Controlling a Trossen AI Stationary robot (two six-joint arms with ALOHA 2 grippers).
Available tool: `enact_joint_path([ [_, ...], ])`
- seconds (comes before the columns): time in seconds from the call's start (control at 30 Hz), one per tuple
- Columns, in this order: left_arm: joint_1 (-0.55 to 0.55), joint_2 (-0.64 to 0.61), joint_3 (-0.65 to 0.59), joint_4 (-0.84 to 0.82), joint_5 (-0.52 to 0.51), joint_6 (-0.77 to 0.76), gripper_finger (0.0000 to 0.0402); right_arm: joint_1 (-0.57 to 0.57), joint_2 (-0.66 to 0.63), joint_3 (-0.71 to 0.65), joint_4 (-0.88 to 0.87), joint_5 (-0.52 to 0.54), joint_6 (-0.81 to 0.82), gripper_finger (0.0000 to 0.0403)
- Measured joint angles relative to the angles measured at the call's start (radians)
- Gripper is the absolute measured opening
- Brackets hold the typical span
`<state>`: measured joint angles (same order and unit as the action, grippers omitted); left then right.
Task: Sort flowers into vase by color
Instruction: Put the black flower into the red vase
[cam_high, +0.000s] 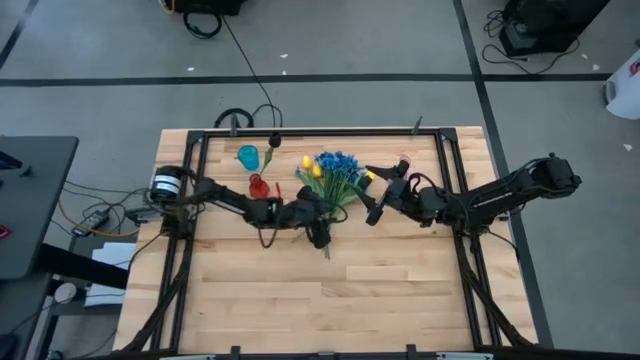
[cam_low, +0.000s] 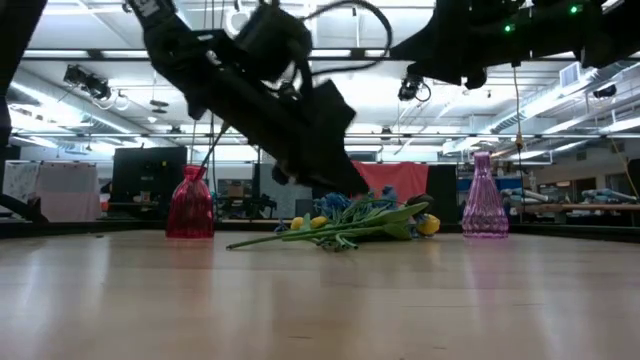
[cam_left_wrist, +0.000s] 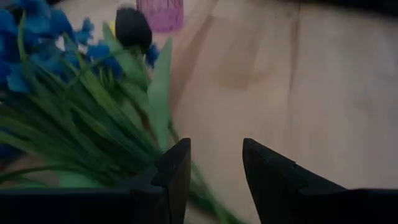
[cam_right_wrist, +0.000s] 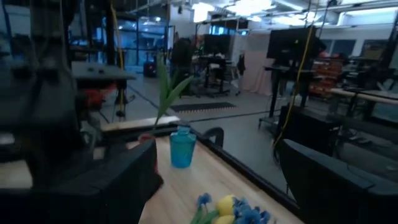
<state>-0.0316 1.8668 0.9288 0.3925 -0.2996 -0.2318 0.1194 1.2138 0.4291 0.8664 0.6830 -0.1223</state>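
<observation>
The flowers lie in a heap on their sides at the table's far middle. They are blue blossoms, yellow tulips and a dark tulip, all on green stems. My left gripper is open, low over the stem ends, with the stems just beside one finger. My right gripper is wide open, held level above the table to the right of the heap. A blue vase is empty; the red vase has one leafy stem standing in it.
A red vase stands left of the heap, close by my left arm. A pink vase stands to the right of the flowers, near my right gripper. The near half of the wooden table is bare board inside a black frame.
</observation>
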Motion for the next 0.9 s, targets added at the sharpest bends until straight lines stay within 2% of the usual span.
enact_joint_path([
  [0.13, 0.023, 0.054, 0.051, -0.052, -0.02, 0.045, 0.0152, 0.002, -0.007, 0.0, -0.009, 0.025, -0.017, 0.0347],
  [0.43, 0.032, 0.145, 0.104, -0.052, -0.093, 0.152, 0.0143, 0.004, -0.005, 0.0, -0.016, 0.055, -0.059, 0.0347],
  [0.57, 0.032, 0.159, 0.104, -0.047, -0.108, 0.17, 0.0109, 0.004, -0.005, 0.0, -0.016, 0.058, -0.063, 0.0347],
  [0.8, 0.034, 0.161, 0.104, -0.048, -0.129, 0.177, 0.0018, 0.004, -0.005, 0.0, -0.016, 0.058, -0.065, 0.0347],
  [0.9, 0.036, 0.16, 0.104, -0.056, -0.128, 0.177, 0.0008, 0.004, -0.005, 0.0, -0.016, 0.058, -0.065, 0.0347],
])
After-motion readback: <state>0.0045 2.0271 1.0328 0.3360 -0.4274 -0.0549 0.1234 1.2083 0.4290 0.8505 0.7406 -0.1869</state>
